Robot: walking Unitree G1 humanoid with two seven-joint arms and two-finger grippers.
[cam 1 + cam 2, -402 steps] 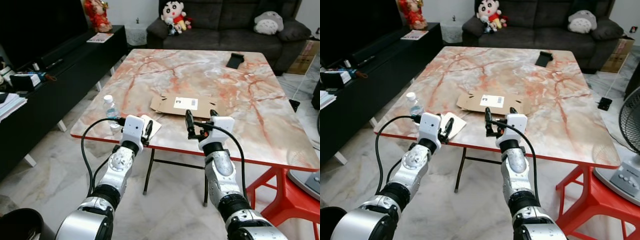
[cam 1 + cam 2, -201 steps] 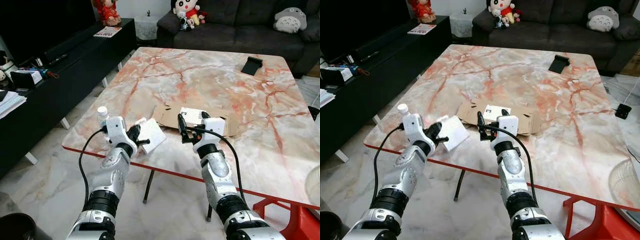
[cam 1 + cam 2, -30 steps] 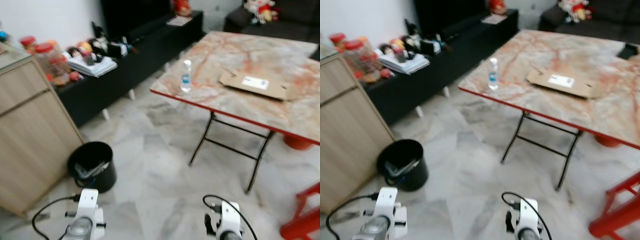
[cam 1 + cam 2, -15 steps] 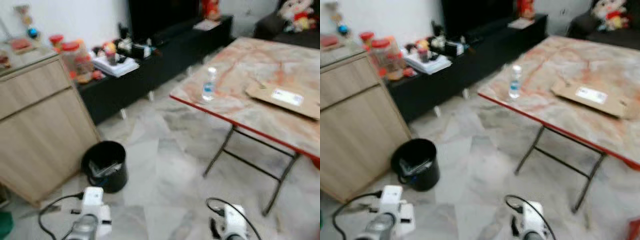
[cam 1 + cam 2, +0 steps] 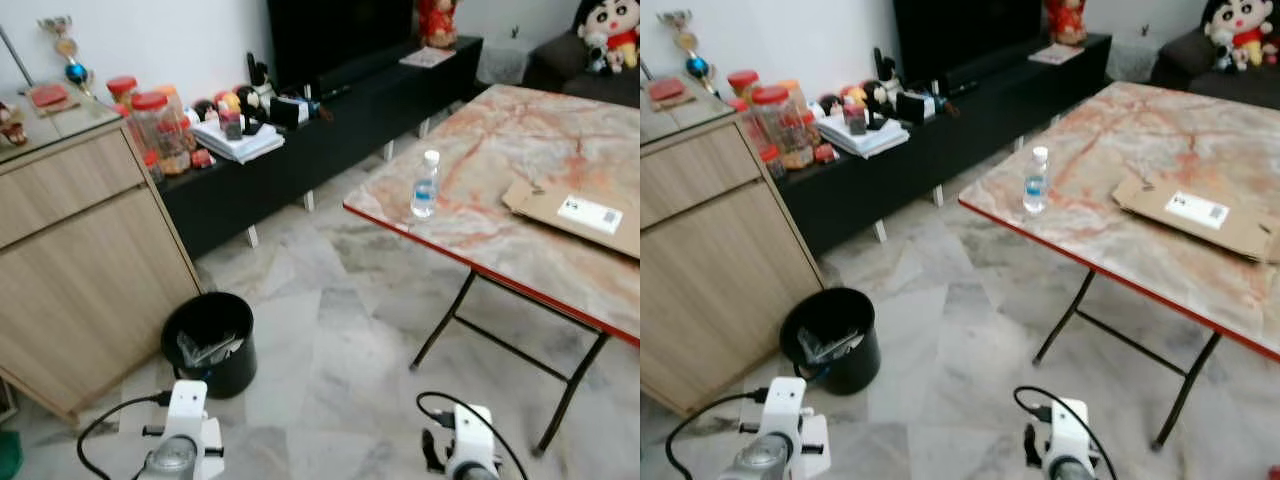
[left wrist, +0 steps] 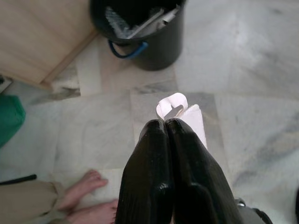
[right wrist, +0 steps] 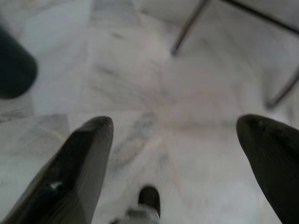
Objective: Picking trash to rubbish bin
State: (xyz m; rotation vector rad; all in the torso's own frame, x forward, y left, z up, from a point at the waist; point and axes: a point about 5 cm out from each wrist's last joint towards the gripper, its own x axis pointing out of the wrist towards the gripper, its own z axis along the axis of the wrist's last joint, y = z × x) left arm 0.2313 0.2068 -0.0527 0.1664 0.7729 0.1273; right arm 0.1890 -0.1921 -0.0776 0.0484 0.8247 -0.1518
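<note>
A black rubbish bin (image 5: 210,340) stands on the marble floor beside a wooden cabinet, with some trash inside it. In the left wrist view the bin (image 6: 140,28) lies just ahead of my left gripper (image 6: 165,122), which is shut on a piece of white paper (image 6: 194,116); the paper curls out past the fingertips. Low over the bare floor, my right gripper (image 7: 175,122) is open with nothing between its fingers. Both wrists sit at the bottom edge of the eye views.
A wooden cabinet (image 5: 80,260) is on the left, and a black TV bench (image 5: 330,120) runs behind. The red-edged marble table (image 5: 480,250) on the right carries a water bottle (image 5: 425,185) and flattened cardboard (image 5: 580,210). A person's bare foot (image 6: 88,200) is near my left arm.
My left gripper took the white paper off the table. The camera has since turned away from the table toward the bin, which now sits closer and more central.
</note>
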